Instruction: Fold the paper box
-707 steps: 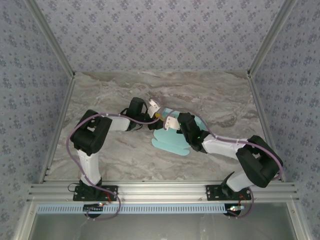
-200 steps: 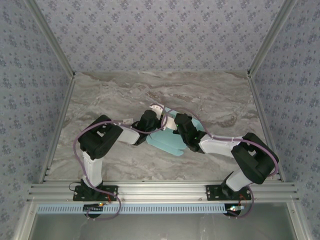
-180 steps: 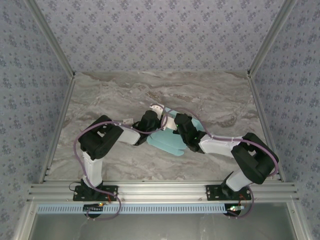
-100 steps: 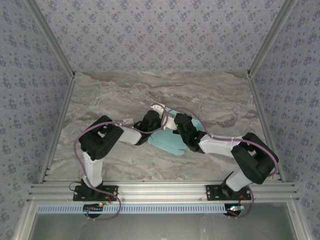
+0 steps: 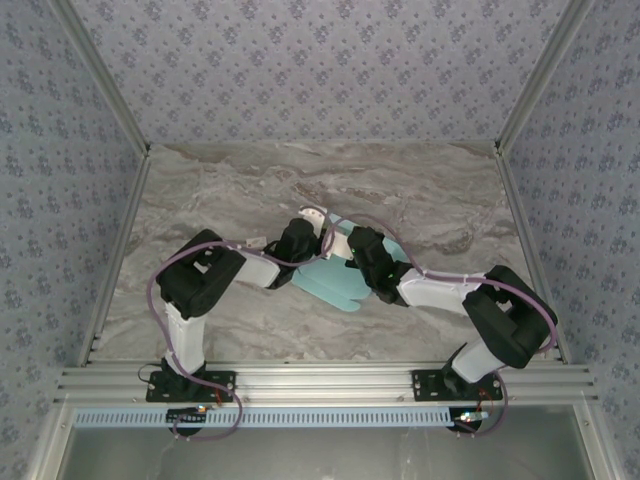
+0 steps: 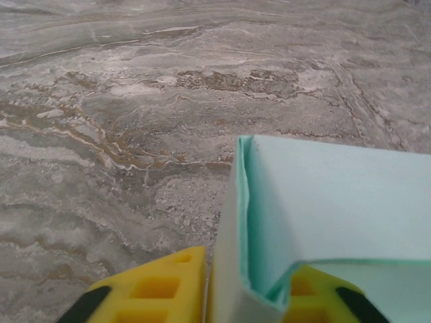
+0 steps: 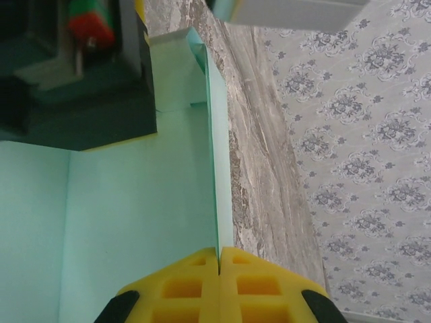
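Nearest the arms, flat on the grey marbled table [image 5: 250,190]: the rounded near flaps of the thin pale turquoise paper box [image 5: 340,287], at mid-table, slightly right of centre.

Just beyond, closing in over its far part from either side: left pincer [image 5: 318,232] and right pincer [image 5: 345,245].

From the right wrist: right pincer [image 7: 220,259] pressed together on the top edge of a raised wall of the paper box [image 7: 135,202], yellow pads flush with only the thin sheet between. Flat floor panel to the left of that wall; a short second wall turned up at the far corner.

From the left wrist: left pincer [image 6: 246,272] set around a doubled-over flap of the paper box [image 6: 337,202], one yellow pad on each side of the fold. Clamped or slack, cannot tell.

Farther on, bare table [image 6: 135,134].

Progress, as a judgement: somewhere in the early middle. Done, by the look of it: one long wall creased upright, one corner begun. Left: near flaps to lift off the table, remaining walls to raise, tabs to tuck; no closed box shape yet.
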Controlling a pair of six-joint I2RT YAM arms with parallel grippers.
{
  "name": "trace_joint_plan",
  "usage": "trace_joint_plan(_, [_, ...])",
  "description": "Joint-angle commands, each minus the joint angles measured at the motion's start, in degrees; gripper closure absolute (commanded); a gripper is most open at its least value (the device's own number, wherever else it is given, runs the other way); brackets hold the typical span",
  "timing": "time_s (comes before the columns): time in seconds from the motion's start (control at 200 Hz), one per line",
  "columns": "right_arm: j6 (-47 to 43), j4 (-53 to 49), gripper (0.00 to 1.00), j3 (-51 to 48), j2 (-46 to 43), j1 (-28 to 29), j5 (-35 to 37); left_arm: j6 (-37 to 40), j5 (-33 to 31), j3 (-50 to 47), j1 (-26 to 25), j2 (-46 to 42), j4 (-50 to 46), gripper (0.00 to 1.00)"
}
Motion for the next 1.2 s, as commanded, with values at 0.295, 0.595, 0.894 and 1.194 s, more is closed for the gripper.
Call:
trace_joint_plan(0.295, [2.32, -6.8, 1.0, 0.49, -0.22, 0.21, 0.73, 0.68, 0.01, -3.24, 4.54, -3.57, -4.18, 0.51])
trace_joint_plan(0.595, [2.0, -6.72, 1.0, 0.75, -0.26, -0.19, 0.56, 0.94, 3.17, -4.96, 4.67, -5.14, -5.27, 0.39])
trace_joint_plan(0.894, [1.67, -6.96, 1.0, 1.38, -0.59, -0.07, 0.83, 1.03, 7.95, -6.82, 5.45, -7.58, -5.86, 0.33])
trace_joint_plan(1.194, [1.37, -7.18, 1.0, 1.96, -0.93, 0.1, 1.12, 2.4, 9.64, -6.29, 5.73, -8.07, -9.98, 0.38])
